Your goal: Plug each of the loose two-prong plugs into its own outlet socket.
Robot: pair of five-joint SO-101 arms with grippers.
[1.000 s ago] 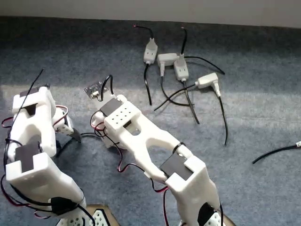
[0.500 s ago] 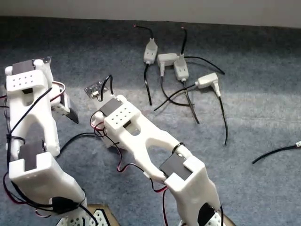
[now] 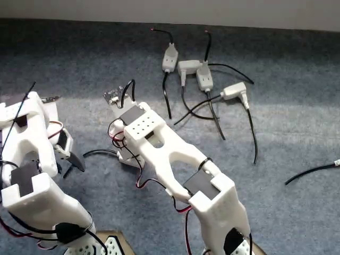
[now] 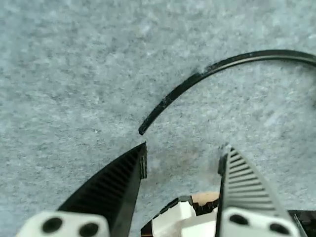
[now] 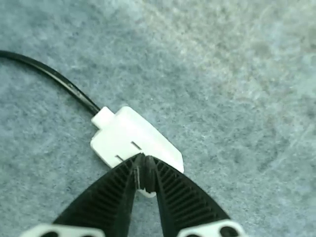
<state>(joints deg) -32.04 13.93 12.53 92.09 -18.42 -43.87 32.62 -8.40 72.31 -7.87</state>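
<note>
Socket [image 5: 132, 140] lies beneath closed right hand [image 5: 144, 165].

The near end of the outlet socket [image 5: 129, 143] is covered by the right tool [image 5: 144, 167]; the black cable [image 4: 217, 68] is cut off at the left wrist view's edge.

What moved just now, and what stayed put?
The left arm rose toward the far edge, then came back down; its open left gripper now hangs low over the black cable. The right arm shifted slightly forward, right gripper shut on the white socket. The plugs farther out stayed put.
</note>
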